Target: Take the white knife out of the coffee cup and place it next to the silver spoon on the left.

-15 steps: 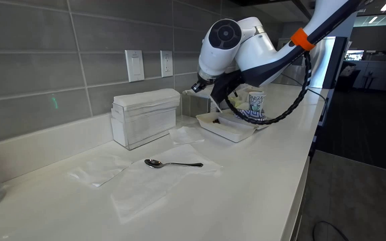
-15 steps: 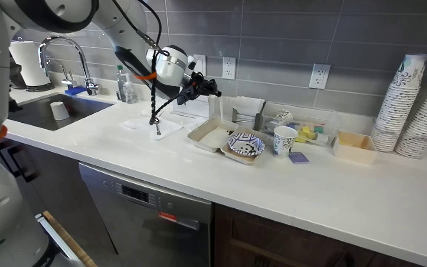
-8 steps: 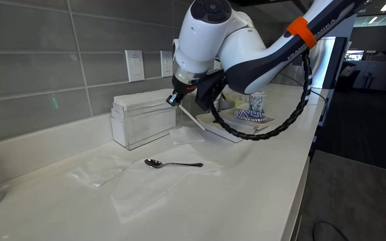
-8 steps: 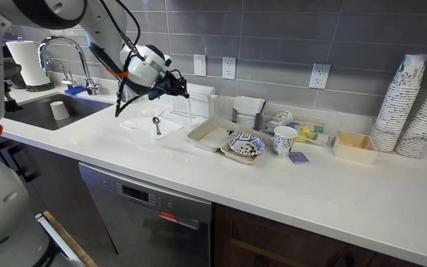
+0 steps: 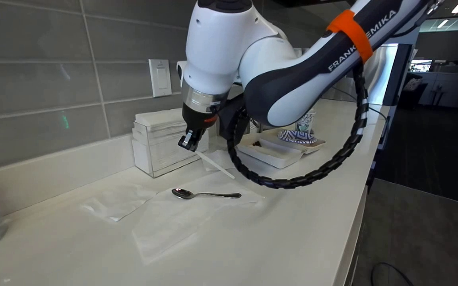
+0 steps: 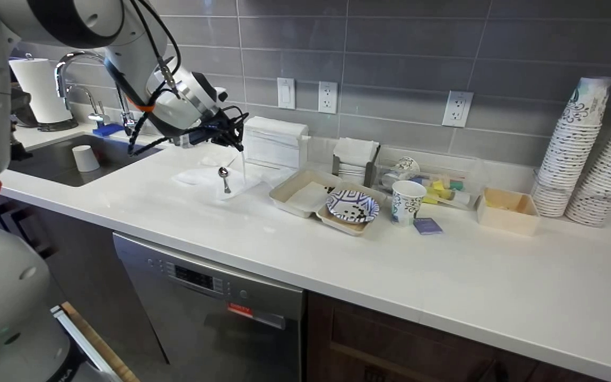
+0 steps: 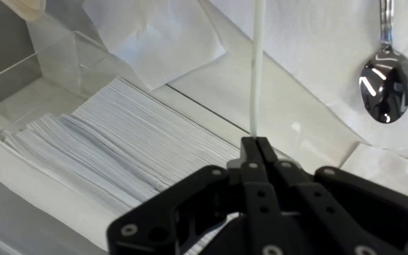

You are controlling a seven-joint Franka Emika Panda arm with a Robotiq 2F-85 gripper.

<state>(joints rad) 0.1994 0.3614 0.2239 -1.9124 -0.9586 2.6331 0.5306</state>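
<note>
To the left in an exterior view, near the napkin box [image 5: 167,146], the gripper [image 7: 257,142] is pinching one end of the white knife [image 5: 215,165]: the carrying step is apparently running, the next move probably calling for lowering the knife alongside the silver spoon [image 5: 206,194] before releasing. The knife is slanting down rightward, apparently hanging clear of the paper napkin [image 5: 183,220] bearing the spoon. Farther right, the coffee cup [image 5: 307,121] is standing right beside the trays [image 5: 269,159]. Relative to half a second earlier, the gripper is sitting lower and farther left, bringing the knife nearer the unmoved spoon.
</note>
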